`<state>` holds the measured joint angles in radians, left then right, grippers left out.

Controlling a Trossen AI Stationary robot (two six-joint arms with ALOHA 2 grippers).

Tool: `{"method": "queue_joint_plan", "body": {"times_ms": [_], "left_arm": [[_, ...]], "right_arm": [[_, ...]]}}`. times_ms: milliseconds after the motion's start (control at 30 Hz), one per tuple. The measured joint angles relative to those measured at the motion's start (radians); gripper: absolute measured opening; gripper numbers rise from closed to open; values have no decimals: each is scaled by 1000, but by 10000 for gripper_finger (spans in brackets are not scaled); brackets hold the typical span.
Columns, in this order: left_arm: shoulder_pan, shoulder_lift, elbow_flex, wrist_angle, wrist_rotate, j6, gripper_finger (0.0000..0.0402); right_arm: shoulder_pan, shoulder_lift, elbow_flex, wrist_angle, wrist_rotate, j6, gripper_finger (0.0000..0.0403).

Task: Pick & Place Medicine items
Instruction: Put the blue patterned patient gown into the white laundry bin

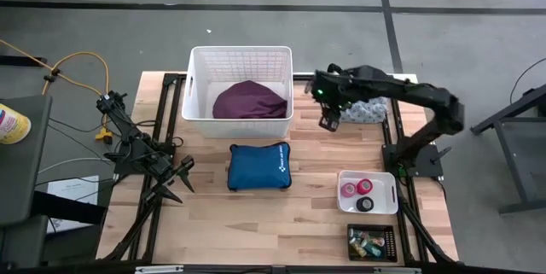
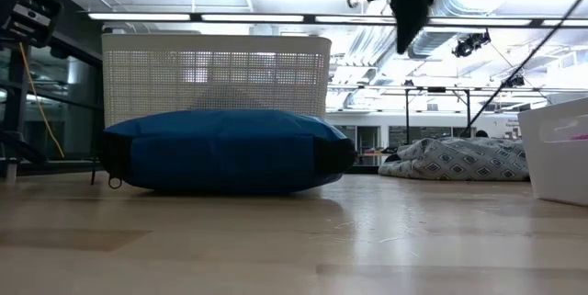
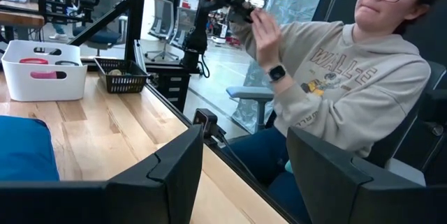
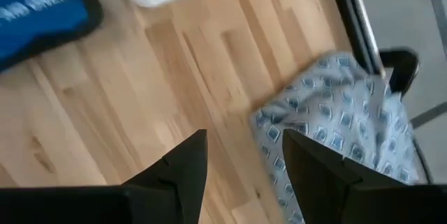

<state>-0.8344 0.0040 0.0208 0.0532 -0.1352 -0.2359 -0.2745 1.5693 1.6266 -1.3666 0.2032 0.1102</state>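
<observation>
The medicine items lie at the table's right near corner: pink and black bandage rolls in a small white tray [image 1: 367, 191] and several small things in a black basket [image 1: 372, 242]. The tray [image 3: 43, 70] and basket [image 3: 120, 76] also show in the left wrist view. My right gripper [image 1: 329, 120] is open and empty, high above the table between the white laundry basket [image 1: 241, 90] and the patterned cloth bundle [image 1: 365, 110]. My left gripper [image 1: 182, 176] is open and empty, raised at the table's left, left of the blue zip pouch [image 1: 258, 166].
A purple cloth bundle [image 1: 249, 101] lies in the white laundry basket at the far middle. The patterned bundle [image 4: 335, 123] lies on the wood under my right gripper. A person [image 3: 335, 84] sits beyond the table's edge in the left wrist view.
</observation>
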Motion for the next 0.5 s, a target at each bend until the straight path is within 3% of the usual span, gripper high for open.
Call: {"method": "queue_joint_plan", "body": {"times_ms": [233, 500], "left_arm": [[0, 0, 0, 0, 0, 0, 202], [0, 0, 0, 0, 0, 0, 202]], "right_arm": [[9, -251, -424, 287, 5, 100, 174], [8, -416, -724, 458, 55, 125, 174]]}}
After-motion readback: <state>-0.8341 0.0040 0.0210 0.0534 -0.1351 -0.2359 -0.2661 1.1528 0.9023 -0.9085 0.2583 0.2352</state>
